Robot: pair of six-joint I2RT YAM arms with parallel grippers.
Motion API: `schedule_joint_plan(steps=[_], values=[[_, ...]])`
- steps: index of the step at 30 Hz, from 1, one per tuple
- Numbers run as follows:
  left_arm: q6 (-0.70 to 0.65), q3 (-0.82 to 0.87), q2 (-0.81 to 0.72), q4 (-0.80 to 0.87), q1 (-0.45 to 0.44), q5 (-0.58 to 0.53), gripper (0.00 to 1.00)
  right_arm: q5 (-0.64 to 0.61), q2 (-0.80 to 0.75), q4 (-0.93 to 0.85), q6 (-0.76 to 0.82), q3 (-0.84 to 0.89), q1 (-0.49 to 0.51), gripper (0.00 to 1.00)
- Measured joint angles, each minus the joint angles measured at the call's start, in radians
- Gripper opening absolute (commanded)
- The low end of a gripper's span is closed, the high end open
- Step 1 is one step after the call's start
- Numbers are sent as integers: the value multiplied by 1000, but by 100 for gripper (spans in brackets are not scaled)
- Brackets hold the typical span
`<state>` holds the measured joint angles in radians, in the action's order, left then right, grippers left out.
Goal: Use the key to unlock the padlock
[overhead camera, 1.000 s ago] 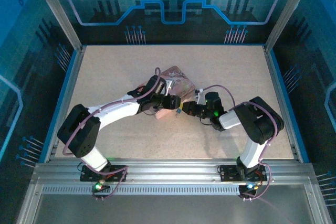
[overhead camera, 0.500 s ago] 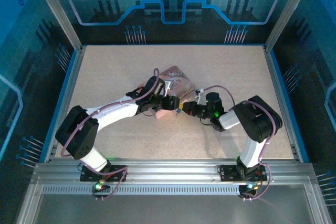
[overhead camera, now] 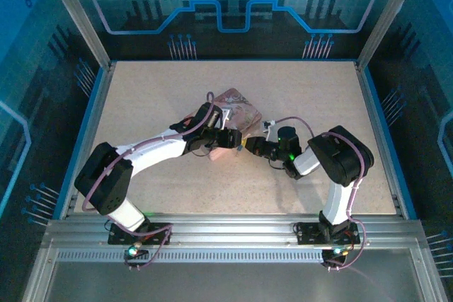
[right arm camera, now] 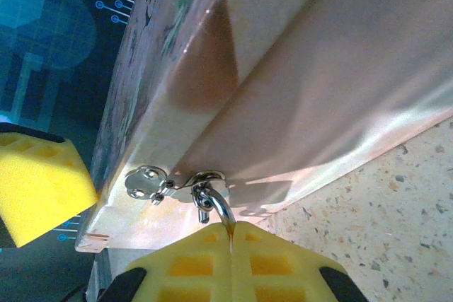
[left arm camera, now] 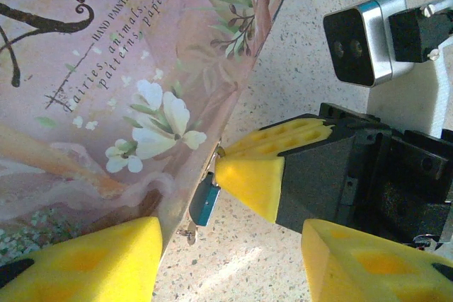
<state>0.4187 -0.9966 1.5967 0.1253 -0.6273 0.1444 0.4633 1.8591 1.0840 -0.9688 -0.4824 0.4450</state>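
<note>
1. The tiny dark bluish padlock (left arm camera: pixel 205 203) hangs at the edge of the pink flower-printed rectangular tin (left arm camera: pixel 127 68) on the speckled surface (left arm camera: pixel 297 68).
2. The right tool (left arm camera: pixel 241 171) is pressed together, its yellow tips closed on the padlock's shackle.
3. The left tool (left arm camera: pixel 230 238) stands spread, with one pad at the tin and the other apart from it.

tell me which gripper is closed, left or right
The right gripper, jaws pressed together at the padlock; the left gripper stands open by the tin.

Padlock (left arm camera: pixel 205 203) at the tin (left arm camera: pixel 106 68) edge (tin on the table (left arm camera: pixel 318 47))
</note>
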Motion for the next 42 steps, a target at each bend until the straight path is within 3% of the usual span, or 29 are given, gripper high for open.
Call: schedule_joint_plan(steps=[6, 19, 24, 28, 31, 42], values=[[0, 0, 0, 0, 0, -1, 57, 27, 0, 13, 22, -2, -1, 22], [0, 0, 0, 0, 0, -2, 57, 68, 34, 16, 27, -31, -1, 23], [0, 0, 0, 0, 0, -5, 57, 68, 41, 14, 28, -37, -2, 18], [0, 0, -1, 1, 0, -10, 57, 69, 42, 7, 31, -37, -6, 5], [0, 0, -1, 2, 0, -16, 57, 68, 42, 10, 33, -37, -8, 0], [0, 21, -13, -15, 0, -18, 57, 37, 35, 34, 1, -25, -14, 0]])
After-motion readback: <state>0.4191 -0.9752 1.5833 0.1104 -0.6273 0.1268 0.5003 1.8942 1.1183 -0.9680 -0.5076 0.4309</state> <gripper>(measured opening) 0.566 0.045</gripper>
